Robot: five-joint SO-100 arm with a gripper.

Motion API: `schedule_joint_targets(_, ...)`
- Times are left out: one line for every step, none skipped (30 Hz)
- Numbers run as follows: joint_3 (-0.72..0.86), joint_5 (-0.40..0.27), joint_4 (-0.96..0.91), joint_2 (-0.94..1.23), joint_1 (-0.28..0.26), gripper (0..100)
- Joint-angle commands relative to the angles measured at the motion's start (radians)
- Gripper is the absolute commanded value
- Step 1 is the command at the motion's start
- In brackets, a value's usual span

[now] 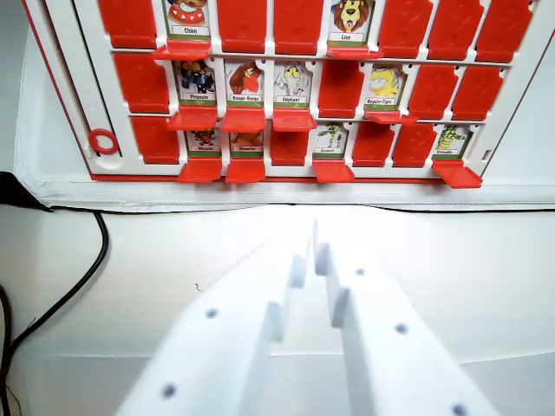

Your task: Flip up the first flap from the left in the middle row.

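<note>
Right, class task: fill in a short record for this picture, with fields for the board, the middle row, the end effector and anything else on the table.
board: red and white flap game board, lying beyond the end effector
middle row: leftmost flap shows plain red; next three show animal pictures, first labelled Pingouin
end effector: white, on the near side of the board, not touching it, jaws nearly together, holding nothing
other: black cable at the wrist view's left

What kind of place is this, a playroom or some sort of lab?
Probably a lab or hobby test bench: a red guessing-game board lies on a plain white table, with a black cable and white robot fingers in front.
</note>
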Motion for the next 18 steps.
schedule_joint_targets(-0.098, 0.006, -0.048, 0.037, -0.011, 0)
schedule_joint_targets(-0.095, 0.006, -0.055, 0.037, -0.011, 0)
schedule_joint_targets(-0.092, 0.006, -0.064, 0.037, -0.009, 0)
schedule_joint_targets(-0.091, 0.003, -0.075, 0.037, -0.009, 0)
schedule_joint_targets(-0.089, 0.002, -0.089, 0.037, -0.009, 0)
schedule_joint_targets(-0.089, -0.002, -0.097, 0.035, -0.008, 0)
schedule_joint_targets(-0.091, -0.002, -0.098, 0.032, -0.008, 0)
schedule_joint_targets(-0.091, 0.000, -0.098, 0.029, -0.008, 0)
schedule_joint_targets(-0.091, 0.000, -0.098, 0.026, -0.006, 0)
schedule_joint_targets(-0.087, 0.000, -0.098, 0.025, -0.006, 0)
schedule_joint_targets(-0.084, 0.002, -0.098, 0.025, -0.006, 0)
schedule_joint_targets(-0.081, 0.002, -0.098, 0.025, -0.006, 0)
schedule_joint_targets(-0.081, 0.002, -0.098, 0.025, -0.006, 0)
schedule_joint_targets(-0.078, 0.002, -0.100, 0.023, -0.006, 0)
schedule_joint_targets(-0.077, 0.002, -0.103, 0.023, -0.006, 0)
schedule_joint_targets(-0.078, 0.003, -0.103, 0.020, -0.006, 0)
schedule_joint_targets(-0.081, 0.005, -0.104, 0.017, -0.006, 0)
schedule_joint_targets(-0.083, 0.006, -0.104, 0.014, -0.006, 0)
